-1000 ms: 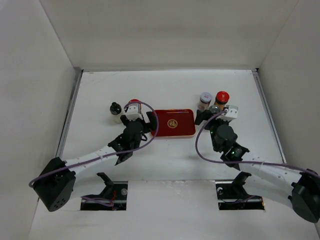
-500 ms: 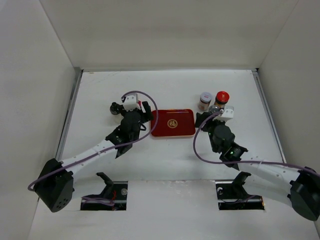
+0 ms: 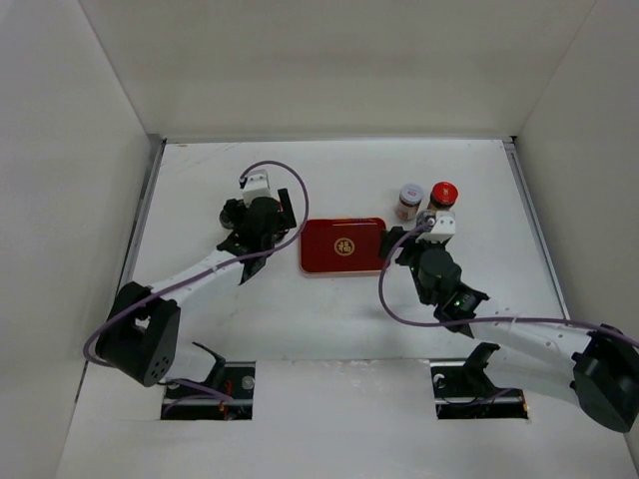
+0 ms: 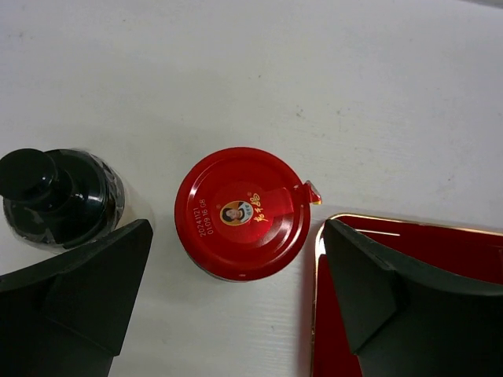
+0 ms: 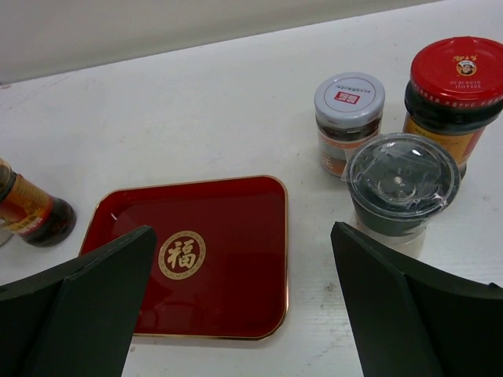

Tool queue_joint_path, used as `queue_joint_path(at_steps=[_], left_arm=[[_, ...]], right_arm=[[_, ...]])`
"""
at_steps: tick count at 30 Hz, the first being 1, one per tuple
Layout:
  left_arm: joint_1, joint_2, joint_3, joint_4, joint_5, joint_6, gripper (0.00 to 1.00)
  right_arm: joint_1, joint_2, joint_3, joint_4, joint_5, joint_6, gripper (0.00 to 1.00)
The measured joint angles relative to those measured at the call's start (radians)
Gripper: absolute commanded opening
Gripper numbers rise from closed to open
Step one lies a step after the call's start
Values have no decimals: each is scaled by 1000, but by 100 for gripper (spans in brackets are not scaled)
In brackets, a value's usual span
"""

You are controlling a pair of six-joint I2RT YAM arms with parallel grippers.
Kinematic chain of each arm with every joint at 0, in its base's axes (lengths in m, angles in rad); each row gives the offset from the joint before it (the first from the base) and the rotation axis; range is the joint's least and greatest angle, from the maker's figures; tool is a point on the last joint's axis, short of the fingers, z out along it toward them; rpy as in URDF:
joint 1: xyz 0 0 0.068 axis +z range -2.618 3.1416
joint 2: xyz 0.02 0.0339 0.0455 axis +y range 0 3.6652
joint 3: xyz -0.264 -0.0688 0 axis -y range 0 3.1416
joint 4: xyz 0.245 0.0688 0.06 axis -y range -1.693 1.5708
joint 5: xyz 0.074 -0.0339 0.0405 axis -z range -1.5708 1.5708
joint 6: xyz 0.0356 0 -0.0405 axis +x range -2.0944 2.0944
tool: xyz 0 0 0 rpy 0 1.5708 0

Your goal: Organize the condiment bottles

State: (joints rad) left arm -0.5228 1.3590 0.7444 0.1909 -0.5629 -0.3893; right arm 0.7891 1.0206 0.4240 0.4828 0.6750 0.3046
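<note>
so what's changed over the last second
The left gripper moved farther from the bases and now hangs open over the left red-capped jar. The right gripper, also open, shifted a little left toward the tray. Nothing was gripped or released. The tray, the black-capped bottle, the white-capped jar and the right red-capped jar stayed put.

Five upright condiment jars stand on the tabletop (image 4: 330, 71) in two groups. Left group: a red-capped jar (image 4: 242, 214), portrait printed on its lid, just beside the left rim of the red tray (image 4: 416, 243); a black-capped bottle (image 4: 55, 196) near its other side. Right group, off the tray: a white-silver-capped jar (image 5: 349, 118) and a second red-capped jar (image 5: 456, 86) side by side, with a grey-capped jar (image 5: 402, 184) just before them.
</note>
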Motion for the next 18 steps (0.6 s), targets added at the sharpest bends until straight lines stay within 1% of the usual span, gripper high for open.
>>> queue_joint_path(at_steps=[3,5,7,10,13,14,15,17,18], left_arm=[[12,37,25,-8,8,-1,92],[18,74,53,-8,16,-1,89],[19,113,80,-8,21,-6,85],[26,157,93,-9,23,-11,73],[30,168,93,-20,26,-20,71],[31,168,93,-21,26,-23,65],[32,168,93,-21,24,-26,56],[32,167,93,-20,24,-27,44],[32,167,93,-22,24,-28,40]], right_arm=[[3,11,0,-1,-2,-2,100],[5,11,0,0,-3,-2,100],[5,11,0,0,-3,-2,100],[5,6,0,0,-3,-2,100],[5,-5,0,0,-3,-2,100],[5,-7,0,0,-3,-2,100],[5,-9,0,0,-3,-2,100],[5,-11,0,0,-4,-2,100],[5,-13,0,0,-4,-2,100]])
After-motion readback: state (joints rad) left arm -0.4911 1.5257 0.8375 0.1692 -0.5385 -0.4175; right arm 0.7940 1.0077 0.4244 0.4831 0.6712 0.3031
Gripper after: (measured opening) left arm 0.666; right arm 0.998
